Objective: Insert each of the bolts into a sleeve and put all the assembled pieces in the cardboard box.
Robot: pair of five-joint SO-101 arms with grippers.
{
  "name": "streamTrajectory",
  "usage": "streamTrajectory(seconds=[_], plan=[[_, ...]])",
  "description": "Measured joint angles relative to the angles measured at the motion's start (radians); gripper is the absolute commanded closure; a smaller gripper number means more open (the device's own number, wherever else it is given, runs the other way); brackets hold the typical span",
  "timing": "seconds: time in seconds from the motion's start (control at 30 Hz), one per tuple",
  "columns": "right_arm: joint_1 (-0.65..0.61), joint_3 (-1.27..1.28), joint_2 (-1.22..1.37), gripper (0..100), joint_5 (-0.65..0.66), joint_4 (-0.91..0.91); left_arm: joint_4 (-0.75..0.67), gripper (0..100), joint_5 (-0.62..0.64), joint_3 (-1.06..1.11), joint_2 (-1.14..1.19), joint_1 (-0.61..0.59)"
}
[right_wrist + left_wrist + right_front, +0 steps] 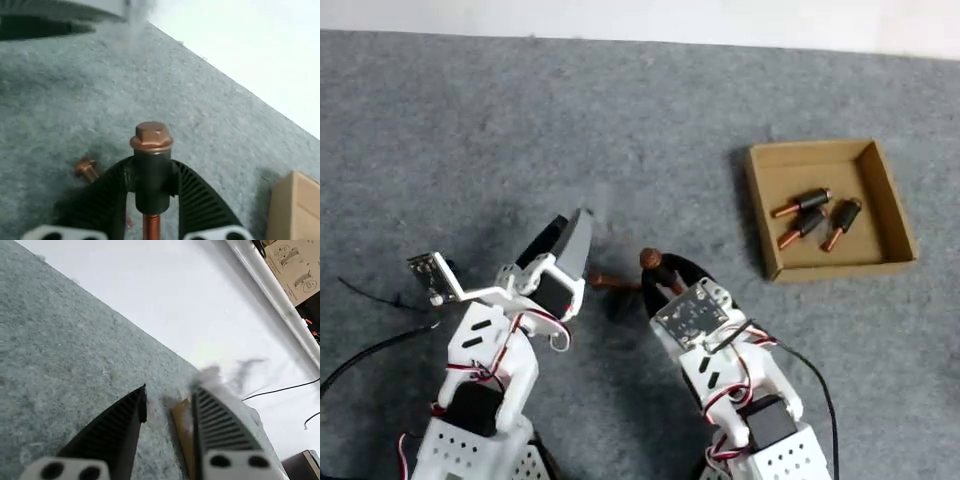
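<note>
My right gripper (657, 275) is shut on a black sleeve (151, 182) with a copper bolt (151, 138) pushed through it, its hex head sticking out past the fingertips. A loose copper bolt (610, 282) lies on the grey mat just left of that gripper; the right wrist view has the same loose bolt (87, 168) beside the held piece. Farther left, my left gripper (570, 235) is open, above the mat with nothing between its fingers (131, 412). The cardboard box (810, 148) sits at the right and holds three assembled pieces (802, 227).
Grey felt mat (520, 130) covers the table, with a white surface beyond its far edge. A corner of the box (295, 205) shows in the right wrist view. Cables trail near both arm bases.
</note>
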Motion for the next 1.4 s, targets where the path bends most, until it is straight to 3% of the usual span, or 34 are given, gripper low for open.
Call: streamTrajectory(seconds=[0.17,0.3,0.67,0.9,1.17,1.4], plan=[[0.091,0.0,0.0,99.3,0.0,-0.015,0.0,100,0.0,0.0,0.0,0.002],[0.161,0.0,0.0,99.3,-0.04,-0.018,-0.003,99,-0.091,0.0,0.0,0.002],[0.321,0.0,0.0,99.3,-0.114,-0.02,0.0,99,-0.574,0.0,0.0,-0.107],[0.436,0.0,0.0,99.3,-0.117,0.012,0.166,99,-0.763,-0.006,0.0,-0.141],[0.476,0.0,0.0,99.3,-0.117,0.051,0.18,99,-0.802,-0.006,0.0,-0.238],[0.476,0.0,0.0,99.4,-0.117,0.049,0.18,99,-0.807,-0.006,0.0,-0.247]])
